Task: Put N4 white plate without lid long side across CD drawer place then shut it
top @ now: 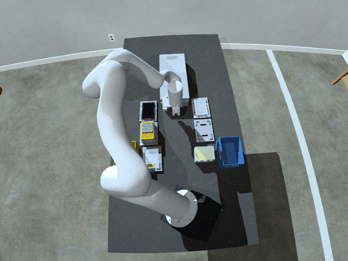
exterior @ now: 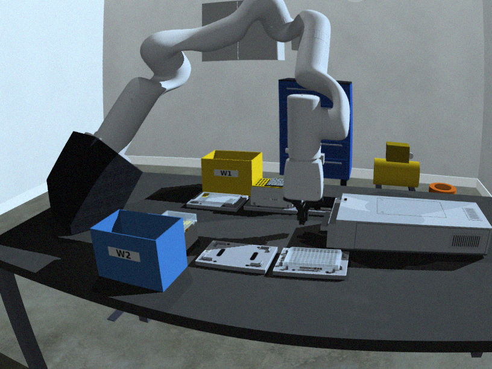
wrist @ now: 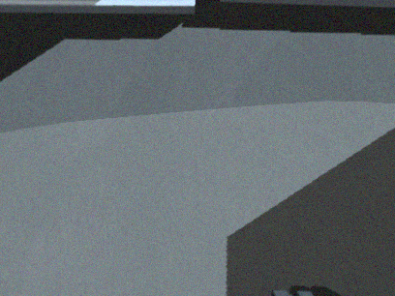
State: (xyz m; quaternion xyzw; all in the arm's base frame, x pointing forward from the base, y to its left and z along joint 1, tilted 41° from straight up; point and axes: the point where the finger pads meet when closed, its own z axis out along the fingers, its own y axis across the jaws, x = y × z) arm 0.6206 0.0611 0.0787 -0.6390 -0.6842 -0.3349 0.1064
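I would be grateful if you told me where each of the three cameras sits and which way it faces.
Top: high overhead, looking down on the bench; shows the whole arm and the shut gripper at the cooler front.
Exterior: beside the bench, looking across it past the blue bin; shows arm, gripper and cooler.
Wrist: on the wrist, close above the bench top; only a sliver of fingers at the bottom edge.
Top and exterior share the cooler, blue bin and white plate.
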